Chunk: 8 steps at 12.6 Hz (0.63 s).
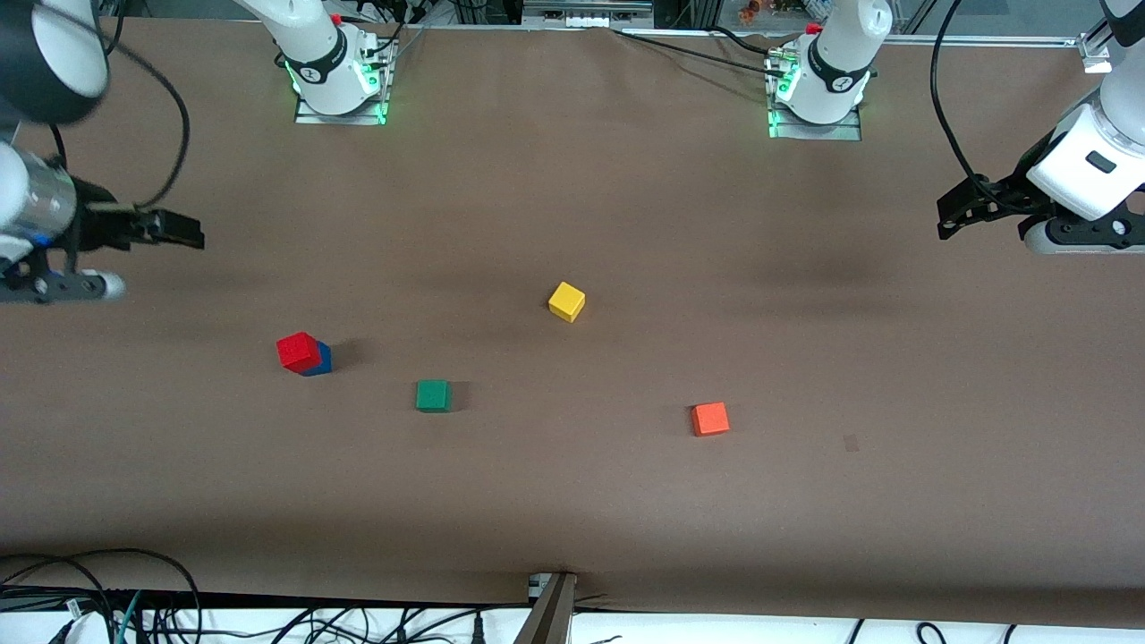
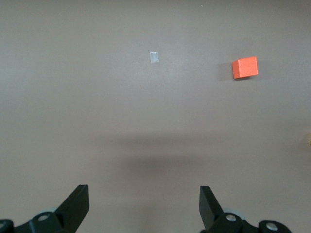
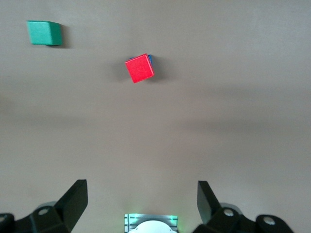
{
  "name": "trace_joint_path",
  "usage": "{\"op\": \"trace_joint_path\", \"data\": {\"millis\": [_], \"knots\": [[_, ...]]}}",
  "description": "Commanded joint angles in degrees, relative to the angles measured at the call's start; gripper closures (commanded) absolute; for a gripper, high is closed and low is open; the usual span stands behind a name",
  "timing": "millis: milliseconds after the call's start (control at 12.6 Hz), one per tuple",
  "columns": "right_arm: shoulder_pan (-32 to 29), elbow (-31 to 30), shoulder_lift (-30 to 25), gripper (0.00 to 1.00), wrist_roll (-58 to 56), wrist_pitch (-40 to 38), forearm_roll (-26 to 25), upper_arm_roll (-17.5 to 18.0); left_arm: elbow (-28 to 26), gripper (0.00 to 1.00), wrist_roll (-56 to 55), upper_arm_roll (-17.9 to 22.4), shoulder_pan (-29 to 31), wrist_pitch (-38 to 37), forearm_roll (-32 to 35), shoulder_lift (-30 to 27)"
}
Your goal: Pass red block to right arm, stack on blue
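Note:
The red block [image 1: 299, 351] [image 3: 140, 68] sits on top of the blue cube [image 1: 321, 360], slightly offset, toward the right arm's end of the table. Only a sliver of the blue cube [image 3: 150, 59] shows past the red block in the right wrist view. My right gripper [image 1: 183, 231] [image 3: 142, 189] hangs open and empty over bare table at the right arm's end, apart from the stack. My left gripper [image 1: 946, 222] [image 2: 144, 194] hangs open and empty over bare table at the left arm's end.
A green cube [image 1: 433, 395] [image 3: 44, 33] lies beside the stack, slightly nearer the front camera. A yellow cube [image 1: 566, 301] sits mid-table. An orange-red cube [image 1: 710, 419] [image 2: 244, 67] lies toward the left arm's end, with a small tape patch [image 1: 851, 443] [image 2: 154, 57] nearby.

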Motion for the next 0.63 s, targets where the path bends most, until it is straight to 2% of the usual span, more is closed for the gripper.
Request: {"op": "trace_joint_path", "data": {"millis": [0,237,554], "knots": [[-5.1,-4.7,-7.6,0.0,0.8,-0.9,-0.9,4.4,1.6,0.0,-0.5,-0.7,-0.3,-1.5,0.9,0.5],[-5.8,-4.4,-13.0,0.0,0.7,-0.9,-0.8,4.7,1.6,0.0,-0.5,-0.6,-0.3,-1.8,0.9,0.5],[-6.2,-4.4,-13.0,0.0,0.8,-4.7,-1.1,4.4,1.6,0.0,-0.1,-0.7,-0.3,-1.8,1.0,0.6]]}}
